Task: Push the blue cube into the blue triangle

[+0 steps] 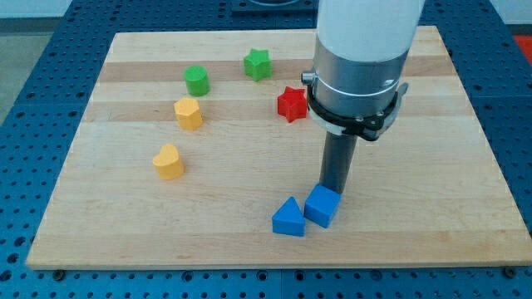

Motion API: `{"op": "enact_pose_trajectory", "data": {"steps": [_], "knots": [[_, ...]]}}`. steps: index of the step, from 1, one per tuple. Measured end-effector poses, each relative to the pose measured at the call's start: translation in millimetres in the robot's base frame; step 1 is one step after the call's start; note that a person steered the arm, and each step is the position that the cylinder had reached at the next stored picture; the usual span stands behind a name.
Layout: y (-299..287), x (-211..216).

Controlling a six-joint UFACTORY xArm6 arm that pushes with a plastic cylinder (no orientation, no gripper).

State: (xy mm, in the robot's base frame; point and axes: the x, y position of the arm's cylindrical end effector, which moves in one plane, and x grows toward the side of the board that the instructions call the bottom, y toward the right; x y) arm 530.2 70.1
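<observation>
The blue cube (322, 206) sits near the board's bottom edge, right of centre. The blue triangle (288, 218) lies just to its left and a little lower, touching it or nearly so. My tip (333, 189) is at the cube's upper right side, right against it. The rod comes straight down from the large white and grey arm above.
The wooden board (432, 166) also holds a red star (292, 104) next to the arm, a green star (258, 64), a green cylinder (197, 80), a yellow hexagon-like block (189, 113) and a yellow heart (168, 161) at the view's left.
</observation>
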Motion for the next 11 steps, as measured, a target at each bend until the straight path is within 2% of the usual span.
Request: {"op": "enact_pose_trajectory", "data": {"steps": [2,4,7,8,10,11], "knots": [[32,2],[22,23],[7,29],[9,23],[15,-32],[-19,-52]]}}
